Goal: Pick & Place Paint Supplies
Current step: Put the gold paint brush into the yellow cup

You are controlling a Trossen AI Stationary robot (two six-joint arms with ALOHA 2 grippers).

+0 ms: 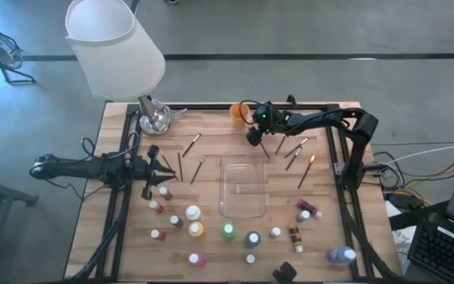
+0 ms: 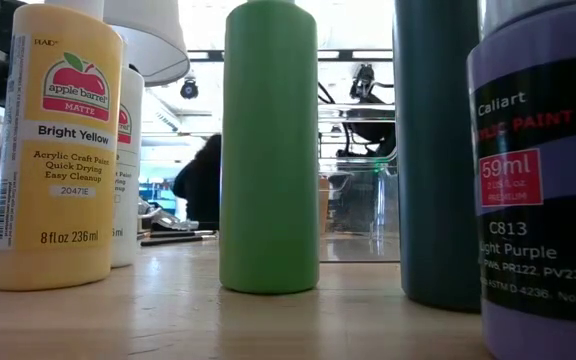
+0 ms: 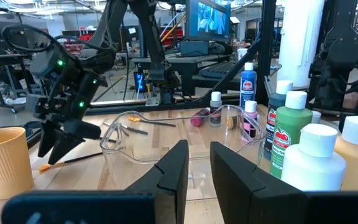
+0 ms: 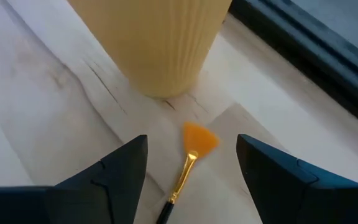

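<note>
A thin brush with an orange fan tip (image 4: 191, 149) lies flat on the wood just in front of the small orange cup (image 4: 151, 43). My right gripper (image 4: 191, 168) slants down over the brush, open, one finger on either side of it and clear of it. The high view shows this gripper (image 1: 254, 136) beside the cup (image 1: 237, 112) at the table's far edge. More brushes (image 1: 294, 150) (image 1: 191, 143) lie flat around the clear tray (image 1: 243, 205). Small paint bottles (image 1: 228, 230) stand upright near the front edge. My left gripper (image 1: 164, 170) waits at the left, level, its fingers (image 3: 173, 171) a narrow gap apart around nothing.
A white-shaded lamp (image 1: 117, 47) stands at the far left corner. Black rails (image 1: 333, 150) run along the table's sides. Tall yellow (image 2: 58, 150), green (image 2: 270, 150), dark teal (image 2: 438, 150) and purple (image 2: 543, 180) bottles crowd the front edge. Thin brushes lie between the tray and the left gripper.
</note>
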